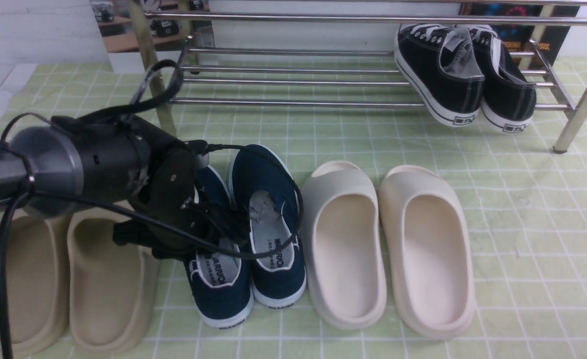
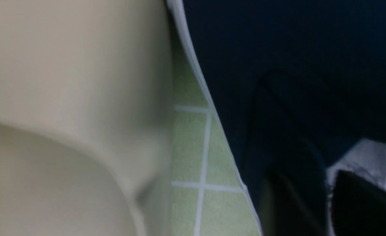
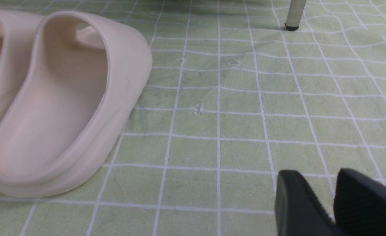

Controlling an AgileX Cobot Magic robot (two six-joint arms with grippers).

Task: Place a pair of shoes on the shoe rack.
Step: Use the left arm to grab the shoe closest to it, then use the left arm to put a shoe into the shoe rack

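The pair of shoes, navy with white soles, stands on the green mat: the left shoe (image 1: pixel 221 294) and the right shoe (image 1: pixel 268 199). My left gripper (image 1: pixel 202 235) is down at the left shoe's collar. In the left wrist view, the left gripper (image 2: pixel 327 200) stands slightly open astride the navy side wall (image 2: pixel 278 49), one finger outside and one over the white paper (image 2: pixel 376 154) inside. The shoe rests on the mat. The chrome shoe rack (image 1: pixel 293 82) stands behind. My right gripper (image 3: pixel 332 196) hangs open and empty over bare mat; it is out of the front view.
Black sneakers (image 1: pixel 465 75) sit on the rack's right end. Cream slides (image 1: pixel 388 244) lie right of the navy pair, with one cream slide (image 3: pixel 65 105) near my right gripper. Beige slides (image 1: pixel 69 284) lie left, partly under my left arm. A rack leg (image 3: pixel 294 14) stands ahead of my right gripper.
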